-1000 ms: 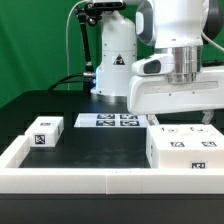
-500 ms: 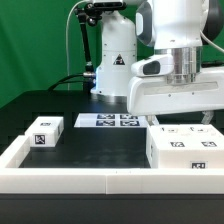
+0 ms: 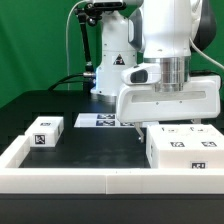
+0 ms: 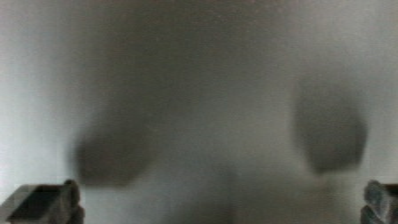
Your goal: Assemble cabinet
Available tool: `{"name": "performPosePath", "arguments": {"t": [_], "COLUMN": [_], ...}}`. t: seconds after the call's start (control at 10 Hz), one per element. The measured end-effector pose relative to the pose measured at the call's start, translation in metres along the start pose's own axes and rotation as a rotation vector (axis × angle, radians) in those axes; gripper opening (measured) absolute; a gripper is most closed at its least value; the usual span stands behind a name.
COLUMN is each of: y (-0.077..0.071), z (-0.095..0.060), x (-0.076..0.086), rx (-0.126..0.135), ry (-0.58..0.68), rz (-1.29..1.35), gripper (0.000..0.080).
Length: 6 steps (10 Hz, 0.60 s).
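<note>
The cabinet's large white body (image 3: 185, 150) stands at the exterior view's right, with marker tags on its top and front. A smaller white block with a tag (image 3: 45, 132) lies at the exterior view's left. My gripper (image 3: 172, 127) hangs low behind the body's back edge, open and empty. In the wrist view the gripper (image 4: 221, 205) shows only as dark fingertips (image 4: 45, 203) at the far edges, spread wide. Between them is a blurred white surface (image 4: 214, 90) with two dark shadows, very close.
The marker board (image 3: 103, 121) lies flat behind the parts, partly hidden by my hand. A low white rail (image 3: 90, 181) edges the table's front and sides. The robot's base (image 3: 112, 60) stands at the back.
My gripper has moved down and toward the exterior view's left, now low behind the cabinet body. The parts have not moved.
</note>
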State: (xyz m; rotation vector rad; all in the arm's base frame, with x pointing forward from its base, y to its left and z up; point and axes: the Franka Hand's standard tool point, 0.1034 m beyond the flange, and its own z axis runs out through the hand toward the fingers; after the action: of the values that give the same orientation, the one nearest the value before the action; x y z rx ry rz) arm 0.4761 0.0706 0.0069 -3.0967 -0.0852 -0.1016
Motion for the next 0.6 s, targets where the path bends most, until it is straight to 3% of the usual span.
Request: {"name": "performPosePath", "arguments": {"t": [0.3, 0.6], "y": [-0.003, -0.013], "z": [0.001, 0.002], "x": [0.002, 0.016], "rx": [0.001, 0.005], "ry": [0.011, 0.028], "rz": [-0.013, -0.031], "gripper": [0.0797, 0.0797]}}
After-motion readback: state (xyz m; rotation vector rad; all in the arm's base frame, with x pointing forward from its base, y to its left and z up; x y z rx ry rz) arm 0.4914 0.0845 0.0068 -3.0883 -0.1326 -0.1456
